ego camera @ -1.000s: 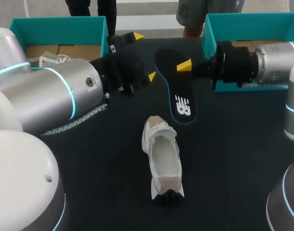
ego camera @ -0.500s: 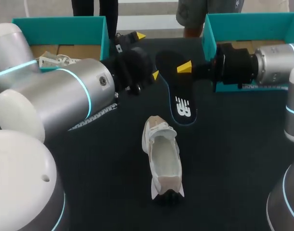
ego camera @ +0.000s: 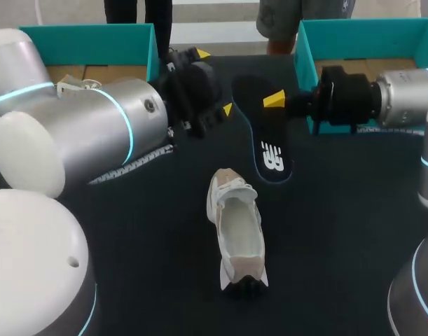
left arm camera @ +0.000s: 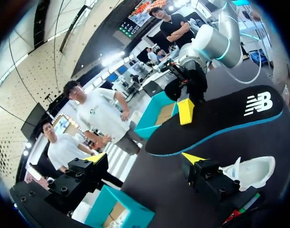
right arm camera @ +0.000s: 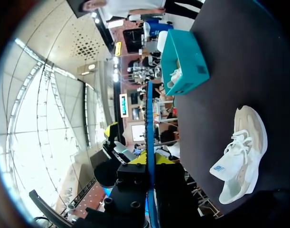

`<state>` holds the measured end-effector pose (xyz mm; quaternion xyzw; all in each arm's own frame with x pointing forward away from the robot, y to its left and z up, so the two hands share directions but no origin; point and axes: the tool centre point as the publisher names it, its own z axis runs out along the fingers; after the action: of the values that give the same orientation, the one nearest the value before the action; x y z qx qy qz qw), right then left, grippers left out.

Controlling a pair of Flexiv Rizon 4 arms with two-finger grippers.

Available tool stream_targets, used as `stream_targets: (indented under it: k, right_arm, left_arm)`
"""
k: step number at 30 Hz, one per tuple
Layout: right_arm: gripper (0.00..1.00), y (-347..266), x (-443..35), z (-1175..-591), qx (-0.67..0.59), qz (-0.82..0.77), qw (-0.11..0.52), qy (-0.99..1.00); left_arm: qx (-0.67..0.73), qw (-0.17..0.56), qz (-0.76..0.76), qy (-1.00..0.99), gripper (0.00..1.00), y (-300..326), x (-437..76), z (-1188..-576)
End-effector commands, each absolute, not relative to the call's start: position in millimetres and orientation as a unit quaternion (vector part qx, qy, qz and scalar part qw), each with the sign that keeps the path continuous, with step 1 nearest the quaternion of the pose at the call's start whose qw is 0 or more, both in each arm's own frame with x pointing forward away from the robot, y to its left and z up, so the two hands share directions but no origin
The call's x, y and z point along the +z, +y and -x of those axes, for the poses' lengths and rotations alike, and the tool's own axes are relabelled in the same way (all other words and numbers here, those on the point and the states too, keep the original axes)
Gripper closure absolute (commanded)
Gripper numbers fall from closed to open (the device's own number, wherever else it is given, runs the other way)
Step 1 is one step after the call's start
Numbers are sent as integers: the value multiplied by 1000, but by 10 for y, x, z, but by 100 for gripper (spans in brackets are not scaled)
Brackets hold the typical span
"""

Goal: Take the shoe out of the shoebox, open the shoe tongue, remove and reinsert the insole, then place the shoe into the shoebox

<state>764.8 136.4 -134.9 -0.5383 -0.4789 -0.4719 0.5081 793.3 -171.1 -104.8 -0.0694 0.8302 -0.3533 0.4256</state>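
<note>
Your left end effector (ego camera: 214,80) reaches in from the left side, its two yellow tips spread wide apart. Your right end effector (ego camera: 273,99) comes in level from the right, clamped on the black, blue-edged insole (ego camera: 271,150).
</note>
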Motion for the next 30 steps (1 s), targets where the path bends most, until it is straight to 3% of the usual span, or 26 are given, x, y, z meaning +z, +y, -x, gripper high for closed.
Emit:
stream_targets:
  k: [1,14,30]
  right_arm:
    - [100,1337,-1388,-7605,-475,538,509,-476]
    - [100,1355,-1392,-7611,-472,536,510,-479]
    - [100,1386,-1410,-7613,-468,536,512,-480]
  left_arm:
    - [-349,384,73,852,0,-1687,-997,-8053]
    - [-333,295,127,887,0,-1552,-1022,-8145]
    - [-268,147,50,951,0,-1440,-827,-8083]
